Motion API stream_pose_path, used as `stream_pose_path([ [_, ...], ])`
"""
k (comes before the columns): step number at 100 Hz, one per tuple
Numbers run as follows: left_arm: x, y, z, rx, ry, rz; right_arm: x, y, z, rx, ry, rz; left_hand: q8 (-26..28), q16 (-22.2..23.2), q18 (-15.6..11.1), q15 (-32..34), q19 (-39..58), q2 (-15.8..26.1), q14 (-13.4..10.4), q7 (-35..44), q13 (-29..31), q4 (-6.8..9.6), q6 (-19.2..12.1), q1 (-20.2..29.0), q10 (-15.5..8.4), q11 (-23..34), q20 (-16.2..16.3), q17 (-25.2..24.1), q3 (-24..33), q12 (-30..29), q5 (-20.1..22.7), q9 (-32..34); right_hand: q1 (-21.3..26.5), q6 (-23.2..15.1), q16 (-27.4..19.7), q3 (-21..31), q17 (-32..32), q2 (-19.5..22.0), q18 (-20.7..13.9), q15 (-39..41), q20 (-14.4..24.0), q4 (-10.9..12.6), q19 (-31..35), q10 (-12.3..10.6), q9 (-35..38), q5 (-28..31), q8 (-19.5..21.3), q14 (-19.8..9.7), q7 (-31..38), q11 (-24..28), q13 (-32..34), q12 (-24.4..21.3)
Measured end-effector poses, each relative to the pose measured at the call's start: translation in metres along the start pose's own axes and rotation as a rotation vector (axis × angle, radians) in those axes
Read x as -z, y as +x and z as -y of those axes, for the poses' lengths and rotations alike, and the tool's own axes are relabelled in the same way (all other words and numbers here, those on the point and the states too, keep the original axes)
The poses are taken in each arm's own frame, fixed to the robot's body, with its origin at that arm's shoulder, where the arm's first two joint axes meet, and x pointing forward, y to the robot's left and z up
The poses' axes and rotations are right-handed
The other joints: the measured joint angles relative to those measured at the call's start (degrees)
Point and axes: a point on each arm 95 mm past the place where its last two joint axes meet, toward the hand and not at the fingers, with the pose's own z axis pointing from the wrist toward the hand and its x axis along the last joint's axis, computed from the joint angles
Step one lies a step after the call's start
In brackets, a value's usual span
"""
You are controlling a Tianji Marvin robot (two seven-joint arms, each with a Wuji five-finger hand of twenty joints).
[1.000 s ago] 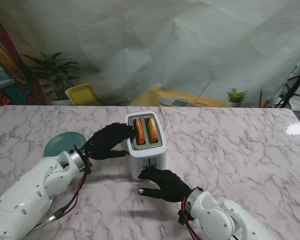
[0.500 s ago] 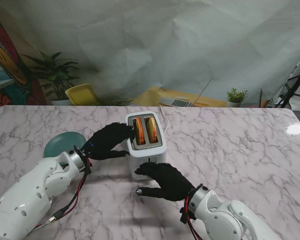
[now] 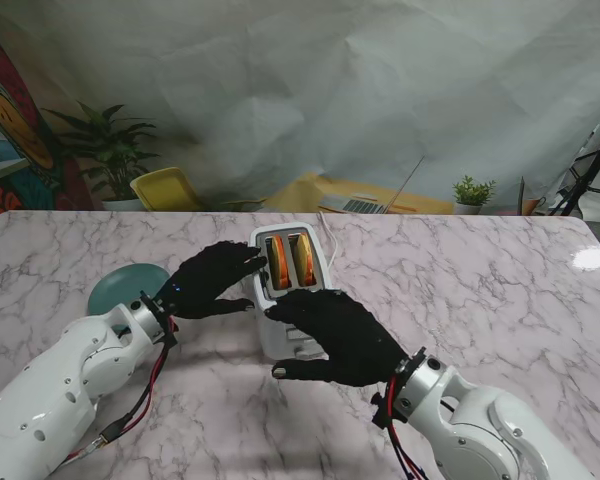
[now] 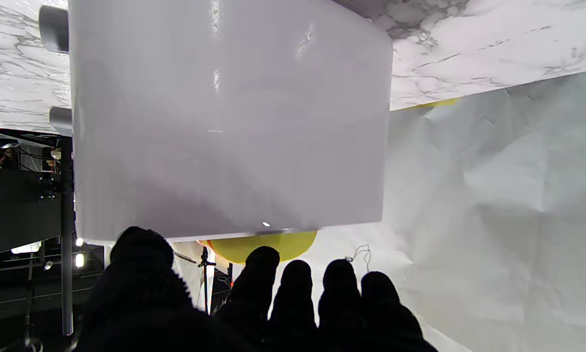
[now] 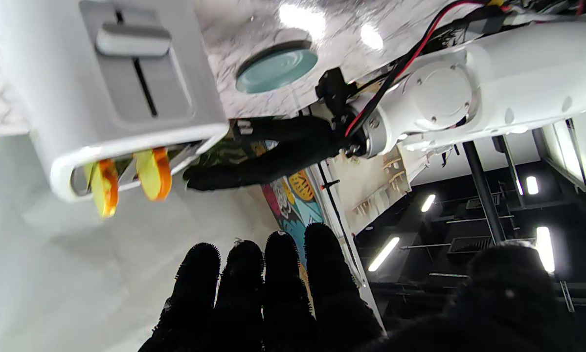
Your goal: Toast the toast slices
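While both gloved hands crowd it, white toaster [image 3: 292,290] sits mid-table on marble table [image 3: 480,290], cord running off at its 1 o'clock. Two toast slices [image 3: 290,260] stand upright in the twin slots, orange crusts poking above the top; right wrist view shows them [image 5: 126,178] sticking out of the slot rim. Left hand [image 3: 212,280] at toaster's 9 o'clock, palm clear of the side wall, fingertips [image 3: 252,264] reaching the top edge near the nearer slot; fingers loosely spread, nothing gripped. Left wrist view: toaster side panel [image 4: 229,117] fills the frame, fingertips [image 4: 298,278] at its top edge. Right hand [image 3: 330,330] at toaster's 6 o'clock, over the front face, fingers extended side by side toward the top front edge, thumb out to the side; holds nothing, contact with toaster unclear. Right wrist view shows front panel with lever [image 5: 132,40] at the low end of its slot, nearest the table, right-hand fingers [image 5: 278,278] apart from it. Teal plate [image 3: 125,285] on table at toaster's 9 o'clock, beyond the left wrist, partly hidden by arm. Yellow chair [image 3: 168,190], potted plant [image 3: 472,192], laptop [image 3: 358,204] behind table's far edge.
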Motion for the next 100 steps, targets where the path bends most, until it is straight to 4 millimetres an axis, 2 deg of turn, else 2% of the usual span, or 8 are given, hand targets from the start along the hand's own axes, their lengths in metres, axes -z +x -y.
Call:
stream_pose_path([
  [21,0.005,0.003,0.007,-0.028,0.025,0.015,0.017,-0.003,-0.024,0.061,-0.059,0.040,0.0,0.0,0.0,0.0,0.7,0.0,0.0,0.3,0.1,0.00,-0.2,0.0,0.0,0.1,0.0,0.0,0.0,0.0,0.0,0.7,0.0,0.0,0.0,0.0,0.6,0.0,0.0,0.1,0.0,0.0,0.0,0.0,0.8,0.1,0.0,0.2,0.0,0.0,1.2,0.0],
  [26,0.006,0.004,0.009,-0.035,0.035,0.020,0.022,-0.006,-0.028,0.076,-0.075,0.055,0.0,0.0,0.0,0.0,0.7,0.0,0.0,0.3,0.1,0.00,-0.2,0.0,0.0,0.1,0.0,0.0,0.0,0.0,0.0,0.9,0.0,0.0,0.0,0.0,0.6,0.0,0.1,0.1,0.0,0.0,0.0,0.1,1.5,0.1,0.0,1.0,0.0,-0.1,1.4,0.0],
  [40,0.010,0.008,0.017,-0.059,0.062,0.046,0.034,-0.014,-0.038,0.118,-0.111,0.097,0.0,0.0,0.0,0.0,0.7,0.0,0.0,0.3,0.1,0.00,-0.4,0.0,-0.1,0.5,0.6,0.0,0.0,0.0,0.1,1.4,0.0,0.0,0.0,0.0,0.7,0.0,0.2,0.1,0.0,0.0,0.0,0.2,1.5,0.1,0.0,1.2,0.0,-0.1,1.5,-0.1],
  [61,0.024,0.016,0.024,-0.069,0.103,0.173,0.051,-0.025,-0.043,0.177,-0.154,0.152,0.1,0.0,0.0,0.0,0.7,0.0,0.0,0.9,0.1,0.00,-0.5,0.0,0.0,0.5,0.6,0.0,0.0,0.0,0.7,1.4,0.0,0.0,0.0,-0.1,0.7,-0.1,0.2,0.1,0.0,0.0,0.0,0.1,1.5,0.1,-0.1,1.2,0.0,-0.7,1.5,-0.2],
  [79,0.041,0.028,0.017,-0.014,0.115,0.287,0.064,-0.036,-0.042,0.216,-0.208,0.199,0.1,0.0,0.1,0.0,0.7,0.0,0.3,0.9,0.1,0.00,-0.5,0.0,0.7,-0.1,0.6,-0.1,0.0,-0.2,0.7,1.4,-0.1,0.0,0.0,-0.3,0.7,-1.3,0.2,0.1,0.0,0.0,0.0,0.1,1.5,0.1,-0.1,1.2,0.0,-0.8,1.5,-0.2],
  [100,0.059,0.044,-0.002,0.028,0.082,0.378,0.077,-0.050,-0.034,0.213,-0.234,0.253,0.1,-0.2,0.2,0.0,-0.8,0.0,0.5,0.6,-0.1,0.00,0.0,0.0,1.6,-0.9,0.0,-0.1,0.0,-0.7,0.7,1.3,-0.1,0.0,0.0,-0.3,0.7,-1.9,0.2,0.1,0.0,0.0,0.0,0.1,1.5,0.1,-0.1,1.2,0.0,-0.8,1.4,-0.2],
])
